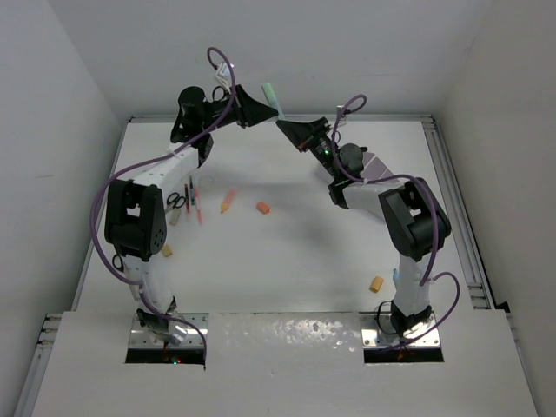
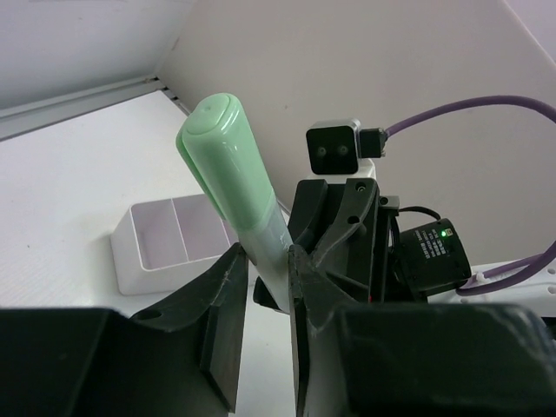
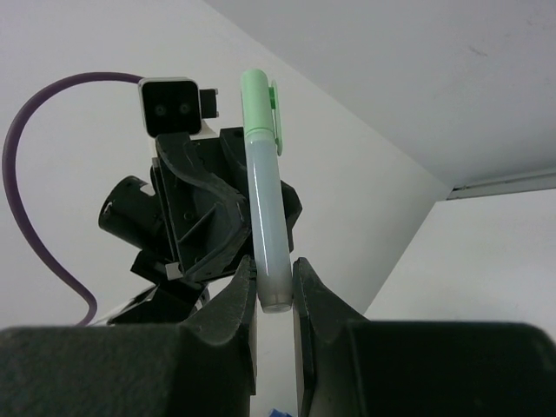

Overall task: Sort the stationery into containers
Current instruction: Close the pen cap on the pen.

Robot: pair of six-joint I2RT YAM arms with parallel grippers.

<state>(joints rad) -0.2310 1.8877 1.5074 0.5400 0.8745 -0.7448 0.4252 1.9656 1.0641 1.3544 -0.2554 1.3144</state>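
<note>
The green highlighter [image 3: 263, 208] is held in mid-air by both arms. The right gripper [image 3: 274, 280] jaws pinch its tail and the left gripper [image 2: 267, 257] jaws clamp the barrel, cap beyond. The white organiser [image 2: 130, 261] sits on the surface, nearer the right arm.

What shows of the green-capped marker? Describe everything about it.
The marker has a pale green cap with a clip and a translucent whitish barrel, plastic by its look. It is held in the air, cap pointing away from both wrists. The right gripper pinches its base end; the left gripper grips its barrel.
</note>
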